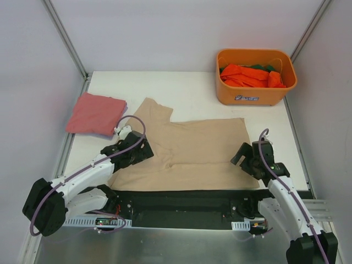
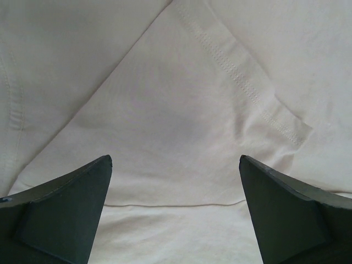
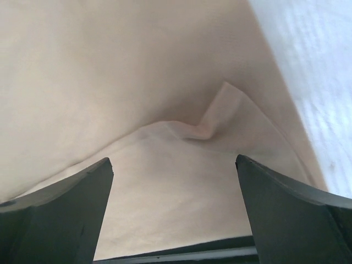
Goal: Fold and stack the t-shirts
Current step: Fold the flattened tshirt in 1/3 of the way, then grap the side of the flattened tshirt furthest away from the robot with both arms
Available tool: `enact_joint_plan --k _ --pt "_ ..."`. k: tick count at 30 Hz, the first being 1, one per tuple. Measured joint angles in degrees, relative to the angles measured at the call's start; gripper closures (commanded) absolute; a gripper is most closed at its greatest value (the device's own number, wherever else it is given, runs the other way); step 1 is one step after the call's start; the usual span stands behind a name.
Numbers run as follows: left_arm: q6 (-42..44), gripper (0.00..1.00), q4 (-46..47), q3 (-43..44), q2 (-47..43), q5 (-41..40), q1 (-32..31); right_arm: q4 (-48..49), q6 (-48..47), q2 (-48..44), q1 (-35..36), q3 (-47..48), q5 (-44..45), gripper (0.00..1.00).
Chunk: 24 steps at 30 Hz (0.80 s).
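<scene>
A beige t-shirt (image 1: 195, 151) lies spread and partly folded across the middle of the table, one sleeve pointing to the back left. A pinkish-red t-shirt (image 1: 96, 114) lies folded at the left. My left gripper (image 1: 147, 149) is open just above the beige shirt's left part; its wrist view shows the fabric (image 2: 176, 110) with a stitched sleeve hem between the open fingers. My right gripper (image 1: 240, 158) is open over the shirt's right near corner; its wrist view shows a turned-up fold of cloth (image 3: 220, 118). Both hold nothing.
An orange plastic bin (image 1: 254, 77) stands at the back right with orange and green shirts (image 1: 250, 75) inside. The table's dark near edge (image 1: 187, 201) runs between the arm bases. White walls close in the sides and back.
</scene>
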Motion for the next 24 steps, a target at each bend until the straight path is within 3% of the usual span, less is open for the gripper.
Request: enact_joint_plan --k 7,11,18,24 --pt "3.39 0.01 0.92 5.62 7.30 0.00 0.72 6.08 -0.85 3.72 0.00 0.22 -8.37 0.04" --pt "5.38 0.01 3.58 7.23 10.56 1.01 3.54 7.98 -3.93 8.31 -1.31 0.66 -8.15 0.04" --pt "6.95 0.01 6.97 7.13 15.52 4.72 9.11 12.57 -9.53 20.83 -13.79 4.63 -7.17 0.04" --pt "8.55 0.01 8.33 6.49 16.48 6.58 11.58 15.50 -10.91 22.34 -16.85 7.63 -8.09 0.04"
